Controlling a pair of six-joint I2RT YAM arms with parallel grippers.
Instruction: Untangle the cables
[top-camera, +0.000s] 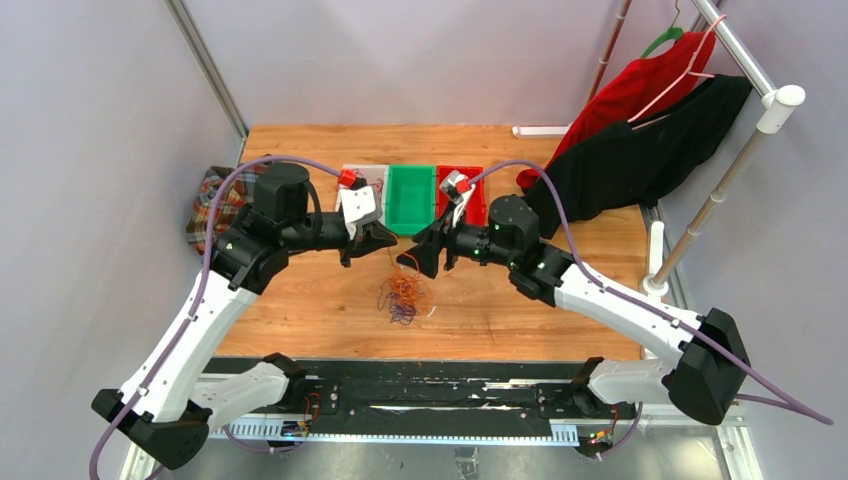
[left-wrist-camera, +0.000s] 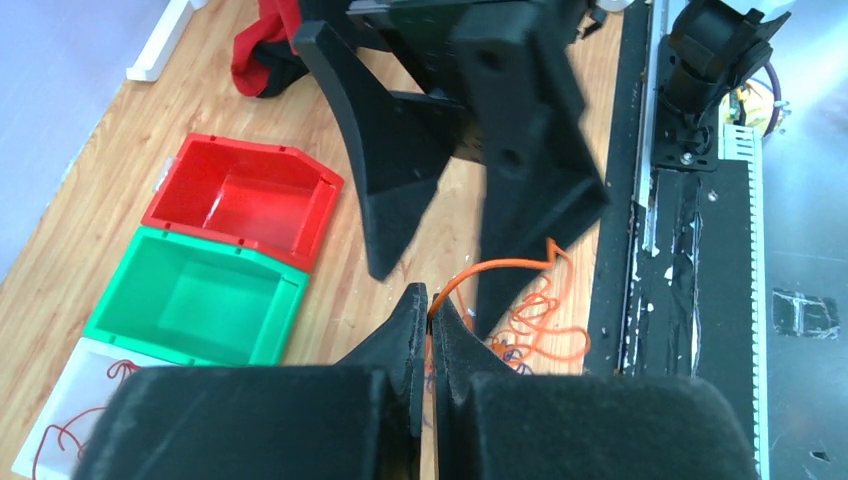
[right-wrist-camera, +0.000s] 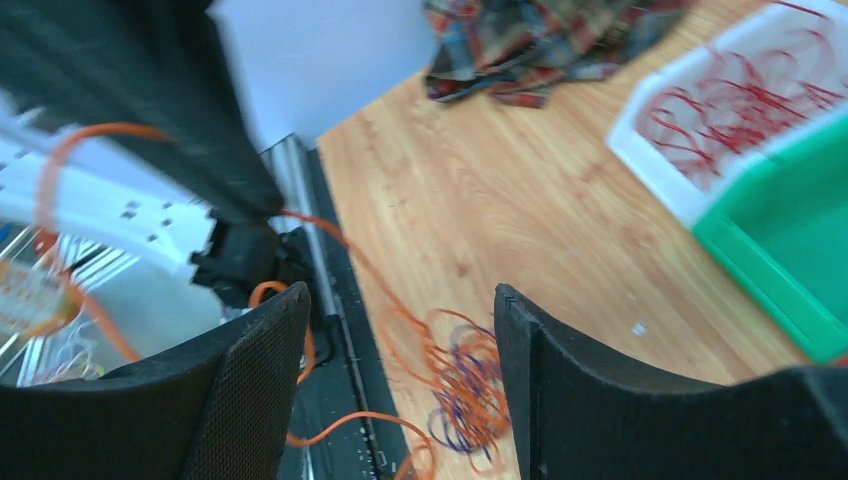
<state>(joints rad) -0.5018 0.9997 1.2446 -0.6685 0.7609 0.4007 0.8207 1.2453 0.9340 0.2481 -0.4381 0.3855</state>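
The cables (top-camera: 404, 298) lie in a loose orange and dark purple tangle on the wooden table, between the two arms. My left gripper (top-camera: 388, 241) hovers above the tangle. In the left wrist view the left gripper (left-wrist-camera: 432, 312) is shut on one orange cable (left-wrist-camera: 500, 266), which arcs out of the tips and down towards the pile. My right gripper (top-camera: 418, 262) faces it from the right. Its fingers (left-wrist-camera: 400, 180) stand wide apart. In the right wrist view the right gripper (right-wrist-camera: 400, 295) is open and holds nothing, with the tangle (right-wrist-camera: 465, 385) on the table below it.
Three bins stand in a row behind the grippers: a white bin (top-camera: 352, 176) holding red cables (right-wrist-camera: 730, 95), a green bin (top-camera: 411, 198) and a red bin (top-camera: 476, 195). A plaid cloth (top-camera: 210, 205) lies far left. Dark and red clothes (top-camera: 640, 140) hang at the right. The black rail (top-camera: 420, 395) runs along the near edge.
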